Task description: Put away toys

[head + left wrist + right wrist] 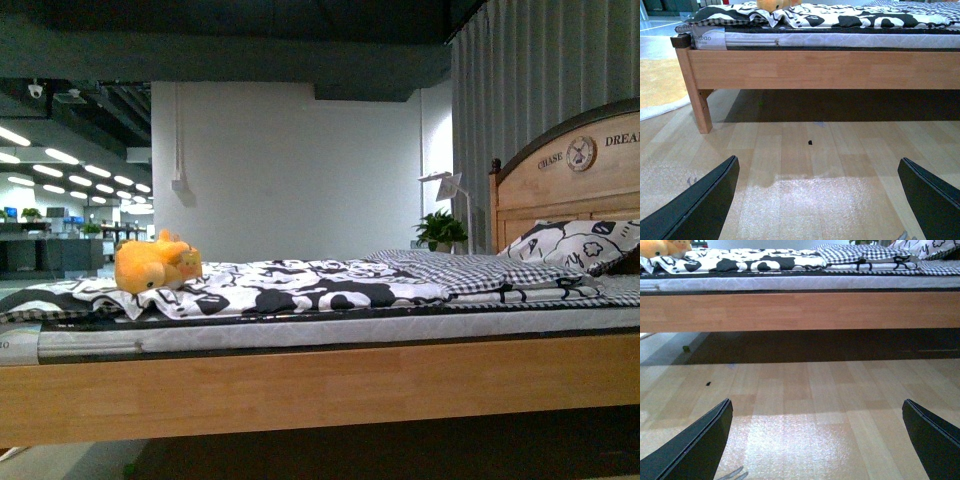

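Two plush toys (152,265) on bed (300,385); headboard (565,190) (front view only).

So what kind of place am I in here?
Probably a bedroom mock-up inside an office or showroom: a wooden bed frame with black-and-white patterned bedding, two orange plush toys on it, and rows of office ceiling lights behind.

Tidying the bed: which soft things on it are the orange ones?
The plush animals at the foot end, left in the front view; the pillow by the headboard and the bedding are black-and-white.
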Available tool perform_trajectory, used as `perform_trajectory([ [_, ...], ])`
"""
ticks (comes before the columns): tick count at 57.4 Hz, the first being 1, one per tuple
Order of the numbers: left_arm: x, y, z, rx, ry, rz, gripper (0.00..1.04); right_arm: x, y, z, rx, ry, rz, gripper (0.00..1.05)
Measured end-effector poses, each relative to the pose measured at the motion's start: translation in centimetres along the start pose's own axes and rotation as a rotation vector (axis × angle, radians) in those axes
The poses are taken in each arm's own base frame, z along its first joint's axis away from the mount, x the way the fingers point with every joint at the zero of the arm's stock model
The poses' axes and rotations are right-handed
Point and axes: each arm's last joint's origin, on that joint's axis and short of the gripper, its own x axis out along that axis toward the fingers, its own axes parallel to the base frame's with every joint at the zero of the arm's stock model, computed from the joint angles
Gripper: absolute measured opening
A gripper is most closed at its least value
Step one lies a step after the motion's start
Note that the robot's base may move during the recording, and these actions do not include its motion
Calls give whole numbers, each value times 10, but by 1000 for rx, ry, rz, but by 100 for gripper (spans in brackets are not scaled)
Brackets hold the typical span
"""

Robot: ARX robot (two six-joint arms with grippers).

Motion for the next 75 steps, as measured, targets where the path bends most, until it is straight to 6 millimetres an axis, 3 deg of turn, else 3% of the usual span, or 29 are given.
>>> perform_trajectory([
  [75, 0, 0, 0, 0, 0, 0, 99, 0, 0, 0, 0, 0, 0, 103],
])
